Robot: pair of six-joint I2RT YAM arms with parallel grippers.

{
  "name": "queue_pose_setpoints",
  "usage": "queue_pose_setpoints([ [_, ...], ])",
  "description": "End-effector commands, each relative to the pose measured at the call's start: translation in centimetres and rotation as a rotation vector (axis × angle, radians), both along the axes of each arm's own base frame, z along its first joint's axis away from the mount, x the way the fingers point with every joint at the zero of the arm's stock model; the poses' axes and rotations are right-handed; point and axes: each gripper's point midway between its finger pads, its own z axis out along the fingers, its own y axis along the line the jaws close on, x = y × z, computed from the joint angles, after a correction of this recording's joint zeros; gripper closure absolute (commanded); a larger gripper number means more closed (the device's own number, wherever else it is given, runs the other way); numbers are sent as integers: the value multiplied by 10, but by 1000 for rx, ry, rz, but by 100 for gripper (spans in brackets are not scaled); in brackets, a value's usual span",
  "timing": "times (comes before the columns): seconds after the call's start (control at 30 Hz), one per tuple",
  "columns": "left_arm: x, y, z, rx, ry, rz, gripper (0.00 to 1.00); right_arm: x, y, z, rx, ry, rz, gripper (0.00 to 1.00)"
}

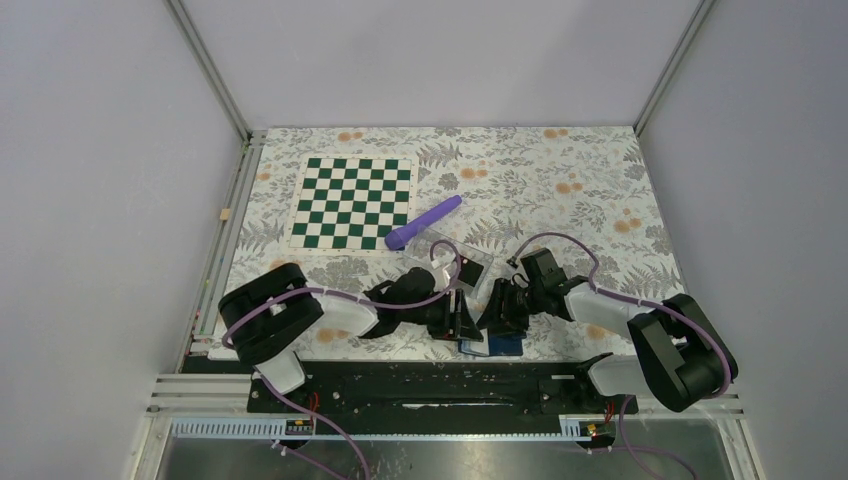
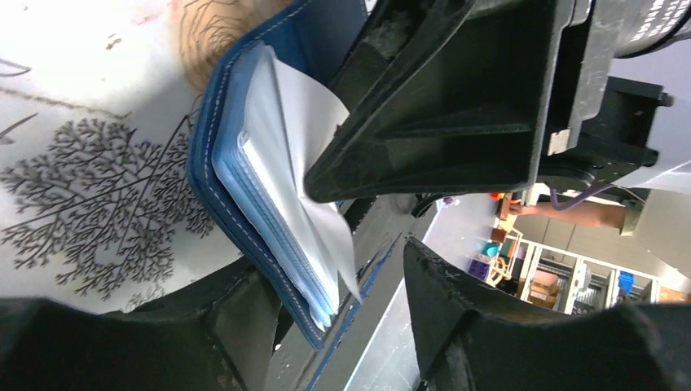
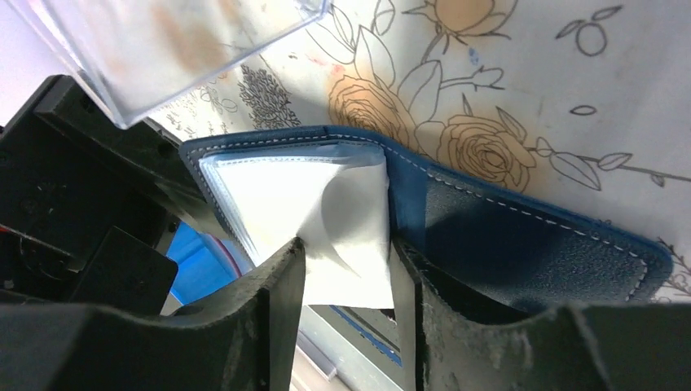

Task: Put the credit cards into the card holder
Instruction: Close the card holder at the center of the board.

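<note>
Card holder point(image 1: 503, 346) lies open on the floral tabletop point(image 1: 560, 180) at its near edge, midway between the two arm bases. From the top camera only a scrap of navy and pale blue shows, since both wrists crowd over it.

The left wrist camera shows what the top one hides: the navy cover with white stitching, a stack of pale blue-grey pockets, and a white sheet point(image 2: 301, 122) bowed up out of them. One black finger of the right gripper point(image 3: 350, 261) presses its tip on the face of that sheet. The left gripper point(image 2: 334, 269) straddles the holder's lower corner. One finger point(image 2: 163, 342) sits against the outer cover and the other stands clear of it with bare surface between, so the left gripper is released.

The right wrist camera looks at the spread holder from the other side, with one flap flat on the tabletop. The white sheet curls up between this gripper's two fingers. I cannot tell whether they are clenched on the sheet or only bracket it.

This view also catches a corner of the clear tray point(image 3: 163, 49), just beyond the holder. Only the top view shows the purple stick point(image 1: 424, 223) beyond that tray and the checkered mat point(image 1: 352, 203) to its left.
</note>
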Motion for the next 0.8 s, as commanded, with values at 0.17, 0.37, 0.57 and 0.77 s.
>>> queue_pose_setpoints([
  [0.17, 14, -2, 3, 103, -37, 20, 72, 12, 10, 32, 76, -104, -2, 30],
  [0.37, 21, 15, 5, 196, -78, 67, 94, 13, -6, 36, -17, -196, 14, 15],
  [0.57, 26, 21, 15, 267, -103, 65, 95, 9, -23, 17, -144, -163, 34, 16],
  [0.77, 30, 33, 21, 371, -119, 69, 94, 13, -32, 12, -239, -146, 56, 19],
])
